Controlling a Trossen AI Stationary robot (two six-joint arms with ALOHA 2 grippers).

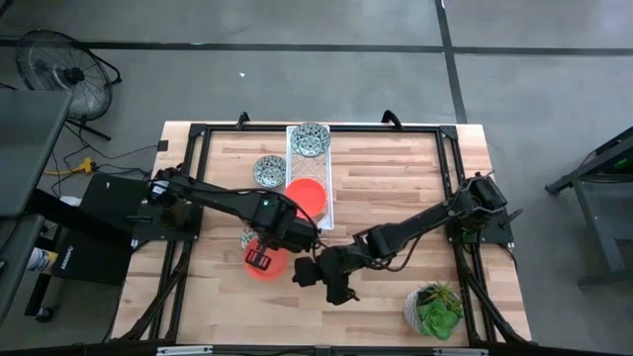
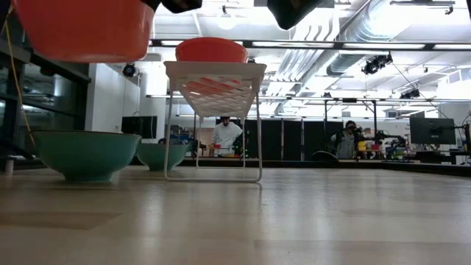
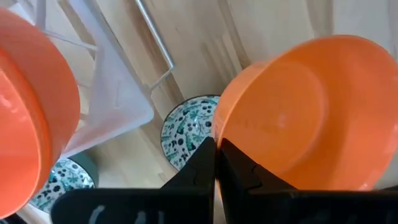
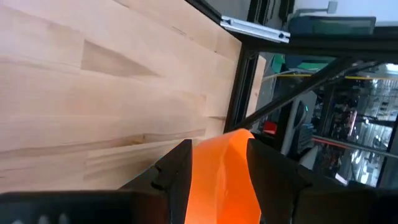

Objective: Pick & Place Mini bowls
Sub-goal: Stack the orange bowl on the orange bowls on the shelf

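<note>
The light was bright and even, coming from ceiling lamps (image 2: pixel 224 18) seen in the low view. On the tabletop (image 1: pixel 396 188) the shadows were soft and short. The low view showed a pale glare on the wood. Close to the lens, the orange bowl (image 3: pixel 311 118) looked blurred and washed out.

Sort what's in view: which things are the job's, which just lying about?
Job: lifted orange bowl in left gripper, right gripper beside it; second orange bowl and patterned bowl in tray; two patterned bowls on table.
Lying about: plant pot, fan.
</note>
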